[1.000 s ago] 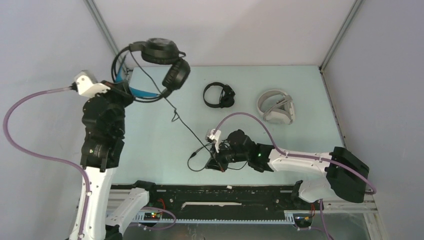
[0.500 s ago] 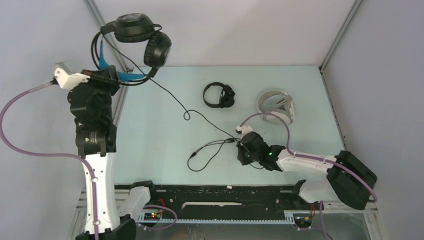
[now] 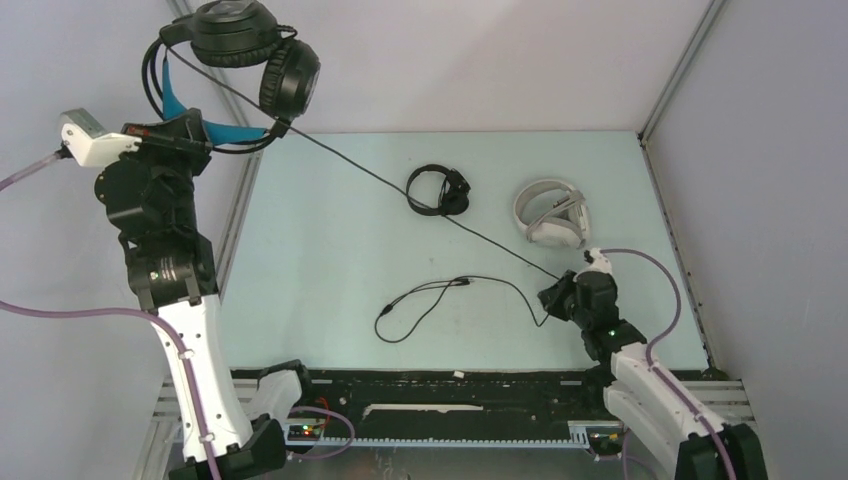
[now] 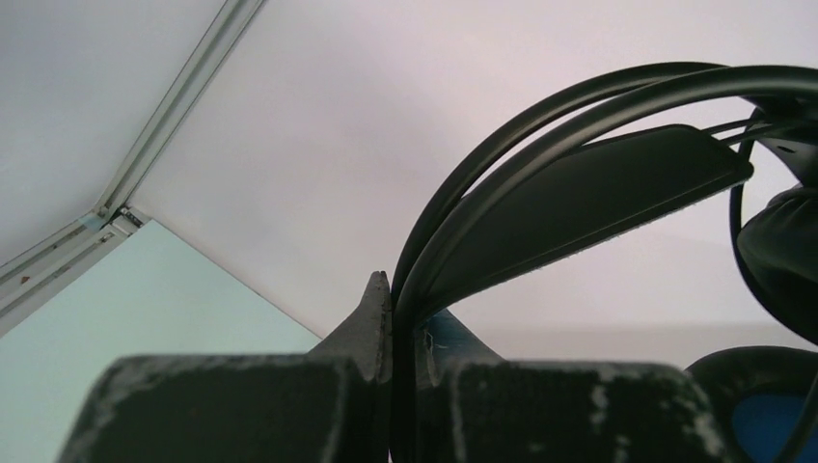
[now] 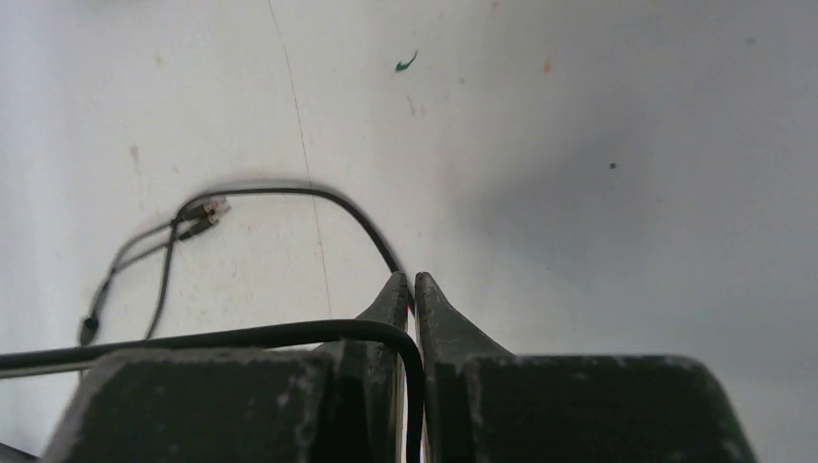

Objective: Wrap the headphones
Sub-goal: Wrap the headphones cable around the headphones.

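Black and blue-lined, the bulky black headset (image 3: 235,25) hangs in the air well to the left of the slim black headset (image 3: 455,192), which lies on the far middle of the pale green table (image 3: 320,250). The left gripper (image 3: 203,130) holds it there, raised above the table's left edge. In the left wrist view its jaws are clenched on the double headband, with the blue lining showing just behind the fingers. One earcup sits at the top and the other hangs lower on the side toward the slim black headset.

From the upper earcup's end of the headband the thin black cable (image 3: 500,246) runs taut in a straight diagonal. It passes close by the near side of the slim black headset, though the overhead view does not show whether it touches it. To the right of the slim black headset the white headset (image 3: 558,232) rests on the table, apart from it, and the taut cable passes just in front of it.

Nearer the arms and further right, the right gripper (image 3: 548,297) hovers low over the table. Its wrist view shows the cable dropping into the narrow slit between the nearly closed jaws, which pinch it. The rest of the cable trails back to the left in a slack loop on the table, in front of the slim black headset, with its plug ends (image 5: 198,214) lying on the surface.
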Controlling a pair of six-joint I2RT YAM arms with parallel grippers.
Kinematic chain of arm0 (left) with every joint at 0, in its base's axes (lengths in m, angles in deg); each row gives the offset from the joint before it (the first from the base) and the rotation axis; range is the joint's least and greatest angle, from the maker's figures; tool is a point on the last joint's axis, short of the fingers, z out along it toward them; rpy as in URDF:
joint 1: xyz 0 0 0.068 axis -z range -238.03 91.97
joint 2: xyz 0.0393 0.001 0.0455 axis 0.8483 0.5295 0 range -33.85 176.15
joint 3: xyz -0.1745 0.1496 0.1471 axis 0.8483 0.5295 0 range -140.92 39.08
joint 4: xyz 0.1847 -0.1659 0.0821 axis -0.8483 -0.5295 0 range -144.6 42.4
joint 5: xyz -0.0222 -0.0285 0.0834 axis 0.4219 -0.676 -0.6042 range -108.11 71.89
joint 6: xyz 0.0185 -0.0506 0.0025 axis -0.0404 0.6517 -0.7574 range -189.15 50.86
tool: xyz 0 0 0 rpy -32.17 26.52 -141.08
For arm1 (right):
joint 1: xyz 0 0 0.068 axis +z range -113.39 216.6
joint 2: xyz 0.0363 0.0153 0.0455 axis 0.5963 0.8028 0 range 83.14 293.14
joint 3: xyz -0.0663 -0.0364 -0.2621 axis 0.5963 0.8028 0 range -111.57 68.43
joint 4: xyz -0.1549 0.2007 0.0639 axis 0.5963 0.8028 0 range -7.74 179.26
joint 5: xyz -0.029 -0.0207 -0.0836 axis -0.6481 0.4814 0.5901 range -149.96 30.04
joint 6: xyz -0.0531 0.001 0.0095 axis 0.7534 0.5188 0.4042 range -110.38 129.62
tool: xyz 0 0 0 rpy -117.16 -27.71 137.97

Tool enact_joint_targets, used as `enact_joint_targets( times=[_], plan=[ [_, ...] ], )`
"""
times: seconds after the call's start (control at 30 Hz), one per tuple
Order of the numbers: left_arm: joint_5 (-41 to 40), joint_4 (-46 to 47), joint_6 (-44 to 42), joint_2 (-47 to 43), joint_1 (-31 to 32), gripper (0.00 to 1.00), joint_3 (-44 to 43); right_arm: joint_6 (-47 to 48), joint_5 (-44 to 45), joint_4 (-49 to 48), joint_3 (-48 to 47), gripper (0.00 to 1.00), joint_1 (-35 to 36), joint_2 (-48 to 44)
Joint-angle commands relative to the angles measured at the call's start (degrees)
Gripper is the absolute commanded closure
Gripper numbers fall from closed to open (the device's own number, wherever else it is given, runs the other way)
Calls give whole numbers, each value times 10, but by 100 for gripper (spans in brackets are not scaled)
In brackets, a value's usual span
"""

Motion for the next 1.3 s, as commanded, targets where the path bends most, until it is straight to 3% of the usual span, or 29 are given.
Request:
enact_joint_targets(
  times=[0.0,0.2,0.37,0.57,0.87,0.93,1.07,1.2,1.27],
  plan=[
    [24,52,44,3,-23,100,7,-36,-54,-10,15,91,-58,-61],
    [79,103,50,6,-24,100,33,29,-76,-9,0,73,-32,-94],
    [121,129,48,11,-21,100,71,57,-35,-4,-38,62,58,-95],
    [63,100,-46,-5,14,100,125,66,85,44,-154,31,195,-48],
    [-59,42,-153,-13,67,100,144,91,65,91,-276,16,222,28],
    [-72,23,-174,-9,89,100,129,120,41,31,-278,9,238,32],
    [-72,3,-190,-14,123,100,118,193,-23,-207,-253,13,269,63],
    [-45,-10,-184,-20,145,100,113,271,-118,-421,-250,12,293,155],
    [-38,-18,-190,-22,156,100,108,321,-120,-496,-260,10,322,211]
  ],
)
